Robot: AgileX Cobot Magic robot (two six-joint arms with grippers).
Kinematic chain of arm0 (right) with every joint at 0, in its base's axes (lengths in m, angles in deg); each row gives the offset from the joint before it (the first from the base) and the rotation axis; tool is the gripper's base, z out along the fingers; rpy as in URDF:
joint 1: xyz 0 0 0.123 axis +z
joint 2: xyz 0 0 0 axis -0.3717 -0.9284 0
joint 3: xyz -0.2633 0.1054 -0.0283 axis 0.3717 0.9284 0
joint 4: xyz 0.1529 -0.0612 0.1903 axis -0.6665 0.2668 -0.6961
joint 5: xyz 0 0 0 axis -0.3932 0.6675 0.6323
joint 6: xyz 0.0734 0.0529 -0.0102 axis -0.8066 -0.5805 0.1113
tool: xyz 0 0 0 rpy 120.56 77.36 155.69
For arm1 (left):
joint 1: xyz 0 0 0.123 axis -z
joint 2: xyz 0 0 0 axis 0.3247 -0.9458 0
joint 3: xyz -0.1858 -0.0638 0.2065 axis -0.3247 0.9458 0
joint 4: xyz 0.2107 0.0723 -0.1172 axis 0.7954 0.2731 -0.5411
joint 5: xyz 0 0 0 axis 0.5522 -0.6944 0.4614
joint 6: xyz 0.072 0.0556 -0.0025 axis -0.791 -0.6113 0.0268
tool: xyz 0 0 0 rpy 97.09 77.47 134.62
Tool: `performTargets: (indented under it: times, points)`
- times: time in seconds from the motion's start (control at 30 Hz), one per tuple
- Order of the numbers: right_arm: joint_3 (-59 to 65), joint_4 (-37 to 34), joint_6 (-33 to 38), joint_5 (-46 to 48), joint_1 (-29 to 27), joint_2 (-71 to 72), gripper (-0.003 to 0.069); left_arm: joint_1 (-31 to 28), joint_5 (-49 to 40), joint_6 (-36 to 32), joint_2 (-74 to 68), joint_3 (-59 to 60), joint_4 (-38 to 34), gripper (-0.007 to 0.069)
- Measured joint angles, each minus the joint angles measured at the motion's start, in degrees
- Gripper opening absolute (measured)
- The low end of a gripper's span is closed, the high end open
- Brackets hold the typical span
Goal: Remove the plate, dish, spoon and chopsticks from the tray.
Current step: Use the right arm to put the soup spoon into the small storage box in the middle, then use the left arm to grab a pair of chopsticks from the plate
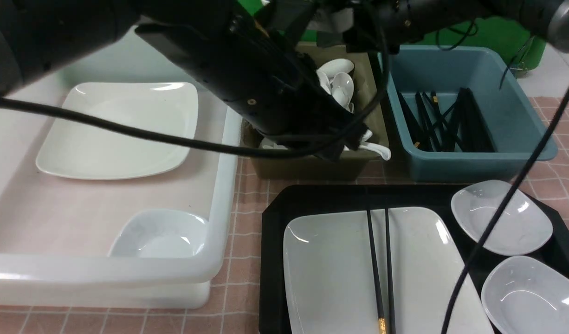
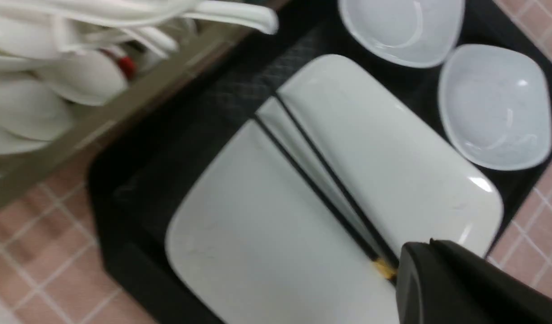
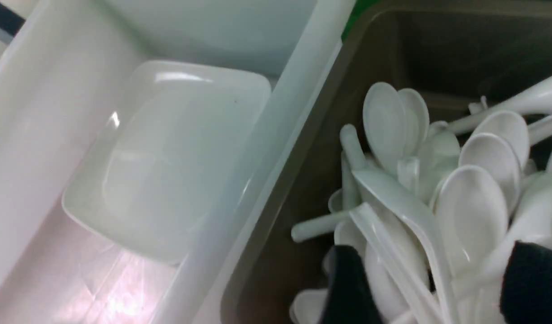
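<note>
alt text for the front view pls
A black tray holds a large white plate with two black chopsticks lying across it and two small white dishes beside it. Behind stand a tub of white spoons and a blue tub of more chopsticks; a robot arm hangs above the spoons.

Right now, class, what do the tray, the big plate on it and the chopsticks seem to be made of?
Tray: black plastic, probably; matte, with a fine crosshatch texture.
Plate: glossy white, sharp highlights; glazed ceramic or melamine, can't tell which.
Chopsticks: thin, black, smooth, gold band near one end; likely plastic or lacquered wood.
</note>
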Motion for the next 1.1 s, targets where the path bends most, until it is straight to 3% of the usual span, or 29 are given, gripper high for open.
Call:
performTargets:
  times: [0.07,0.1,0.13,0.2,0.23,0.4,0.5,0.67,0.7,0.77,0.8,0.83,0.93,1.1]
  points:
    - [0.0,3.6,0.1,4.5,-0.4,3.0,0.0409,2.1,0.0,2.0,0.0,0.0,1.5,-0.0005]
    - [-0.1,10.3,0.1,12.3,-1.5,7.5,0.0272,4.7,-0.4,6.0,-0.1,0.0,4.1,-0.0005]
    - [-0.1,13.5,-0.2,16.6,-2.3,10.1,0.0182,6.9,-0.6,9.3,-0.4,0.0,5.5,-0.0005]
    - [0.2,18.2,-1.6,24.1,-4.3,15.2,0.0068,10.3,-1.0,13.9,-1.4,0.0,8.4,-0.0005]
    - [0.7,19.2,-2.3,25.1,-5.1,17.5,0.0049,12.4,-1.0,15.5,-2.1,0.0,9.6,-0.0005]
    - [12.6,21.7,-3.5,25.1,-9.2,33.1,0.0037,21.0,-1.1,27.1,-10.1,0.0,15.6,0.0009]
    - [19.5,22.0,-3.5,25.1,-9.8,39.0,0.0038,22.5,-1.0,32.3,-13.5,0.0,17.8,0.0036]
    - [38.1,22.0,-3.7,25.1,-10.0,55.4,0.0045,22.9,1.6,37.1,-20.6,0.0,21.1,0.0223]
    - [39.3,22.0,-3.8,25.1,-10.0,55.9,0.0045,22.9,1.8,37.3,-20.7,0.0,21.1,0.0232]
    - [45.2,22.0,-3.8,25.0,-10.0,61.2,0.0048,22.9,4.3,37.7,-22.5,0.0,21.4,0.0363]
    - [45.6,22.0,-3.8,25.0,-10.0,61.6,0.0049,22.9,4.5,37.7,-22.6,0.0,21.4,0.0373]
    - [48.0,22.0,-3.8,24.8,-10.0,64.1,0.0051,22.8,5.4,38.3,-23.5,0.0,21.3,0.0436]
    - [50.7,22.0,-3.8,24.1,-10.0,67.7,0.0062,22.2,5.8,39.1,-25.2,0.0,21.6,0.0531]
    - [51.3,22.0,-3.8,22.6,-10.0,68.7,0.0070,21.6,6.7,40.2,-26.8,0.0,22.6,0.0523]
